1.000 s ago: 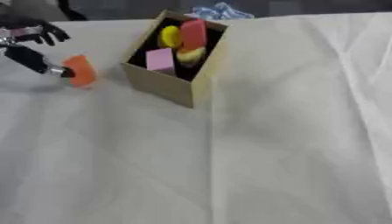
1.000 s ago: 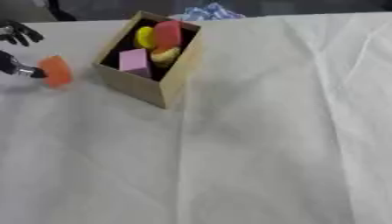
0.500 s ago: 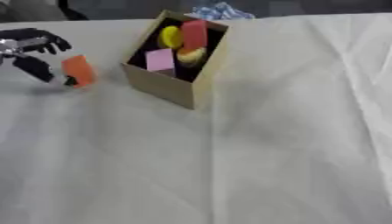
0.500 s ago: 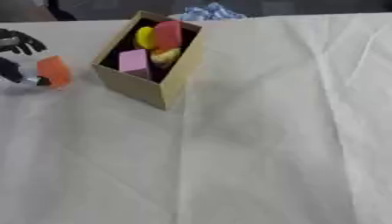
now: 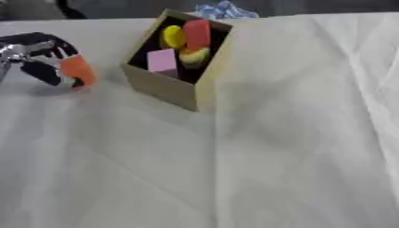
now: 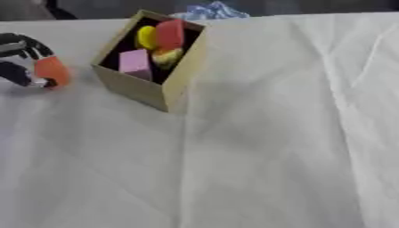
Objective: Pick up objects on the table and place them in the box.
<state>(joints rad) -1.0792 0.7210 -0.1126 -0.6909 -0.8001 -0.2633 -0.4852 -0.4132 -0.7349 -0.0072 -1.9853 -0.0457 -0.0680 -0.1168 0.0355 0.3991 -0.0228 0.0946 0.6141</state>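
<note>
Orange block [image 5: 78, 70] in our left hand [image 5: 39, 55], just left of the box [image 5: 168, 87].

We've got our fingers curled round the block, held near the white cloth [image 5: 257, 156] on the table. The box stands open-topped beside it with a pink block [image 5: 161, 60], a red piece [image 5: 197, 33] and yellow pieces [image 5: 173, 36] inside. Something blue and crumpled [image 5: 222, 10] sits behind the box.
</note>
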